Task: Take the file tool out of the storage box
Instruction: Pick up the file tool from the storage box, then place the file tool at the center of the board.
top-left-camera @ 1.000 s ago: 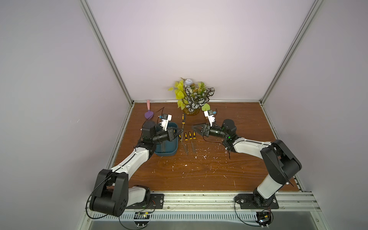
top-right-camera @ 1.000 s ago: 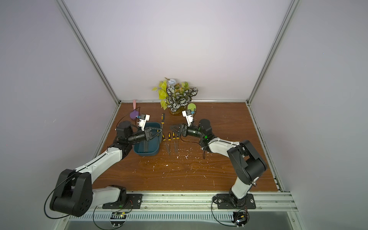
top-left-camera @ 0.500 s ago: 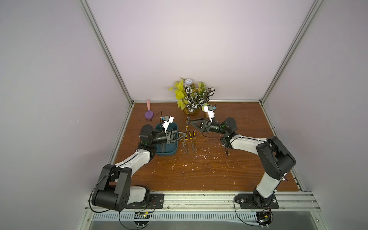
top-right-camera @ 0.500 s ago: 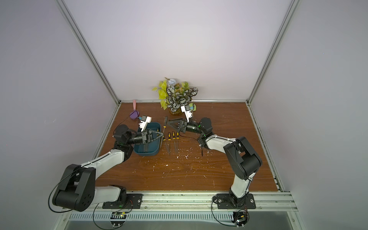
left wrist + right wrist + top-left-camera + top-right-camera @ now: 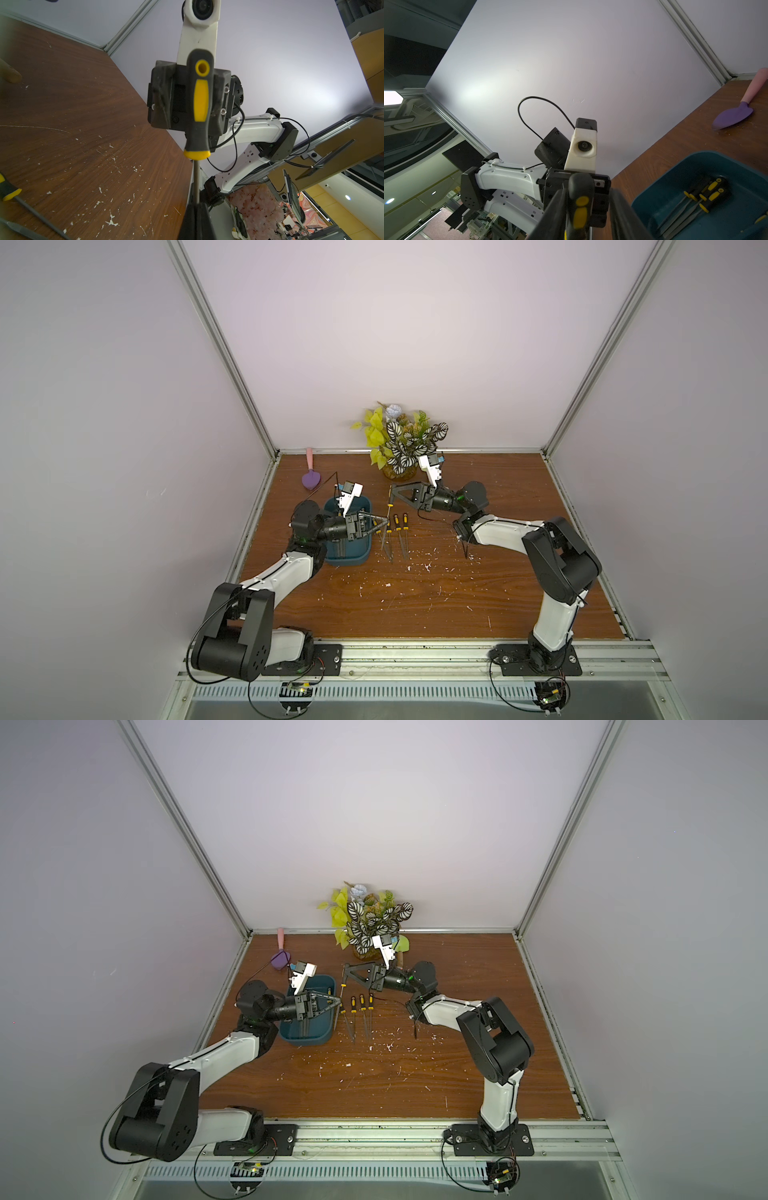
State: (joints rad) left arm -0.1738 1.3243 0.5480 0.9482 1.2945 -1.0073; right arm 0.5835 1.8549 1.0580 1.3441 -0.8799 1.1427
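The dark teal storage box [image 5: 348, 559] [image 5: 329, 981] sits at the table's left, with more files [image 5: 702, 199] lying in it. My left gripper [image 5: 387, 523] [image 5: 196, 207] is shut on the thin metal shaft of a black-and-yellow file tool [image 5: 390, 506] [image 5: 199, 104]. It holds the file upright just past the box's right wall. My right gripper [image 5: 392, 489] [image 5: 586, 197] reaches in from the right, and its fingers straddle the file's handle [image 5: 580, 199]. One finger lies against the handle and the other stands off it.
A row of black-and-yellow files [image 5: 401, 531] [image 5: 362, 1011] lies on the wood just right of the box. A potted plant [image 5: 401, 448] stands at the back wall and a purple spatula [image 5: 311, 479] lies at the back left. White scraps dot the table.
My left gripper has stayed shut on the file just past the box's right wall. My right gripper has swung left onto the handle, and its jaws have narrowed.
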